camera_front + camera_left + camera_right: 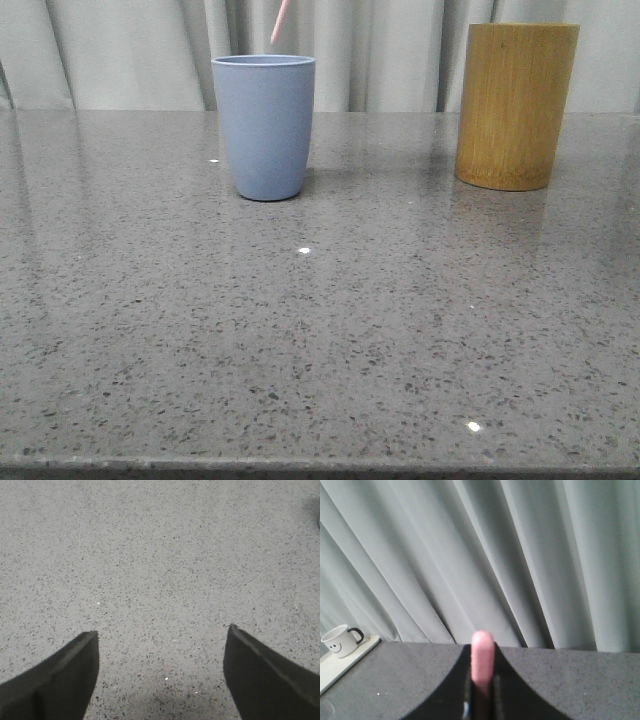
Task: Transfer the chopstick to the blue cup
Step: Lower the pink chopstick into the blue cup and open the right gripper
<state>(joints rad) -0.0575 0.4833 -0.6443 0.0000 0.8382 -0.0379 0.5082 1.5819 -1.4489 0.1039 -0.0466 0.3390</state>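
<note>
The blue cup point(264, 125) stands upright on the grey stone table, left of centre in the front view. A thin pale pink chopstick point(280, 22) slants above its rim, its top cut off by the frame; whether its lower end is inside the cup is hidden. In the right wrist view my right gripper point(482, 652) is shut on the pink chopstick point(482, 655), whose rounded end sticks out between the black fingers. My left gripper point(162, 635) is open and empty over bare tabletop. Neither gripper shows in the front view.
A taller yellow-brown bamboo holder point(515, 105) stands at the back right. A pale curtain hangs behind the table. In the right wrist view a white mug with a smiley face point(339, 641) sits on a pale tray point(335, 667) at the table's side.
</note>
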